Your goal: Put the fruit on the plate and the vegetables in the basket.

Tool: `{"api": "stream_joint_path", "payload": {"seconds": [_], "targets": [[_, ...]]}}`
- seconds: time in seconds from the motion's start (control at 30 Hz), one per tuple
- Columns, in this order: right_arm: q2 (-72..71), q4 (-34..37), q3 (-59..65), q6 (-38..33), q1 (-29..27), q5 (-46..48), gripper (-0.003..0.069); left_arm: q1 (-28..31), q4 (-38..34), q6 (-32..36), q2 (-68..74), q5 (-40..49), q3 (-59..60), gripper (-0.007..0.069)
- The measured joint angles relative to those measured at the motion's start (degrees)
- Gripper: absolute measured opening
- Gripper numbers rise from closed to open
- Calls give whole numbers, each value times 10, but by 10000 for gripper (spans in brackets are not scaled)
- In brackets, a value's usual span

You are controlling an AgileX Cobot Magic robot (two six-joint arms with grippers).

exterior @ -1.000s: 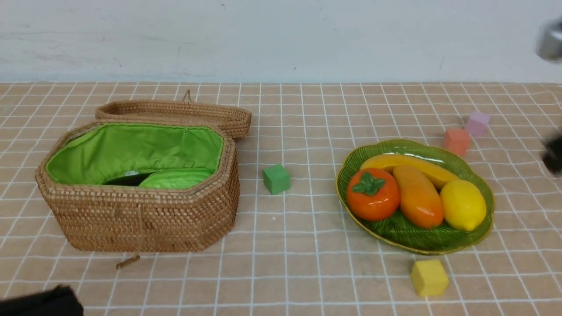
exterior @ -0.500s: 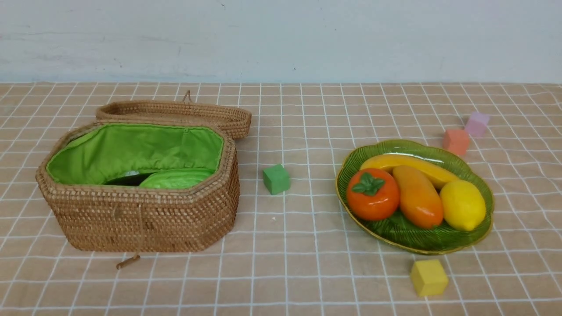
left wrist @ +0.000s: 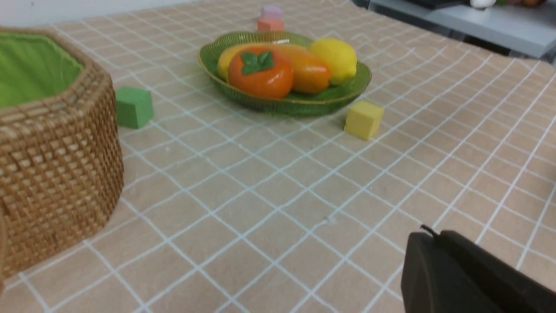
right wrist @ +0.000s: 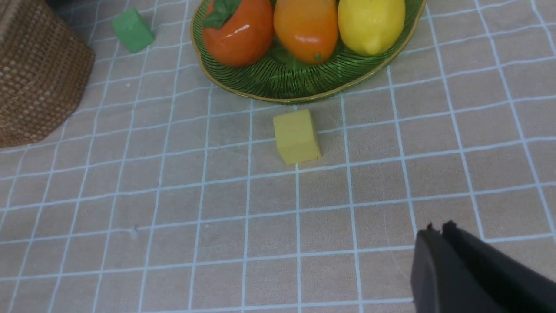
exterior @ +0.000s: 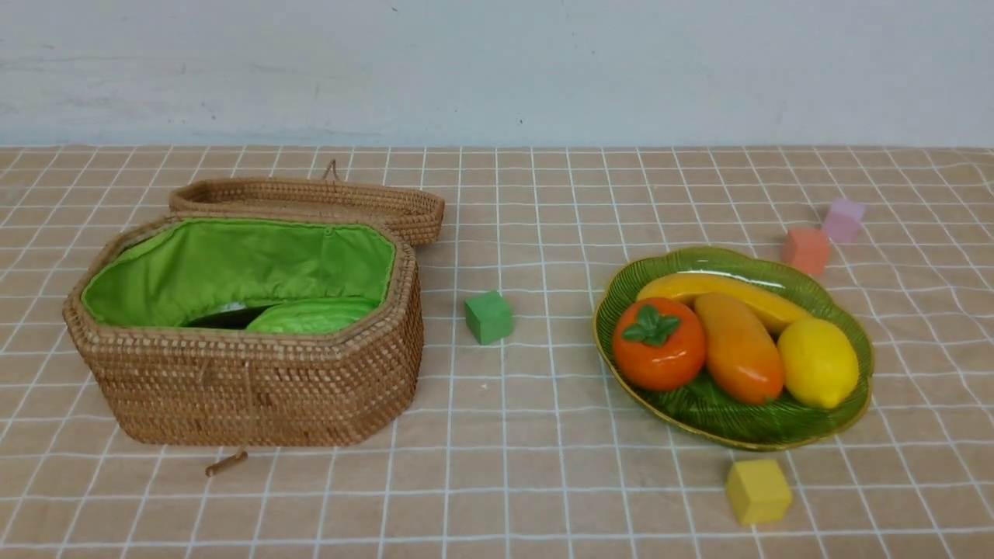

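Checked cloth point(exterior: 543, 466), both tools point(left wrist: 428, 232) closed, low.

The plate point(left wrist: 284, 102) holds a persimmon point(left wrist: 260, 74), a mango point(left wrist: 309, 71), a lemon point(left wrist: 333, 58) and a partly hidden banana point(left wrist: 226, 63). A yellow cube point(left wrist: 364, 120) sits just beside the plate; a green cube point(left wrist: 134, 107) lies between plate and basket point(left wrist: 56, 169). Orange point(left wrist: 270, 25) and pink cubes point(left wrist: 272, 11) lie beyond the plate. The left gripper point(left wrist: 434, 237) shows closed, empty.

1. Basket point(exterior: 256, 388): brown weave, bright green lining.
2. Plate point(exterior: 621, 291): ribbed green, yellowish rim.
3. Persimmon point(exterior: 660, 353) orange, lemon point(exterior: 819, 363) yellow.
4. Table point(exterior: 543, 466): tan cloth, white grid.
5. Cubes: green point(exterior: 489, 317), yellow point(exterior: 759, 491).
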Motion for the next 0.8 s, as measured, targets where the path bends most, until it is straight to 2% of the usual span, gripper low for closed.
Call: {"api": "stream_joint_path", "payload": {"seconds": [0.13, 0.2, 0.33, 0.47, 0.8], "targets": [[-4, -35, 22, -5, 0, -67, -5, 0, 0, 0, 0, 4, 0, -13], [-46, -75, 94, -17, -15, -194, -8, 0, 0, 0, 0, 6, 0, -13], [-127, -110, 223, -13, -32, -300, -8, 0, 0, 0, 0, 7, 0, -13], [-174, -126, 318, 27, -36, -324, -8, 0, 0, 0, 0, 8, 0, -13], [-177, -127, 323, 45, -37, -326, -8, 0, 1, -1, 0, 10, 0, -8]]}}
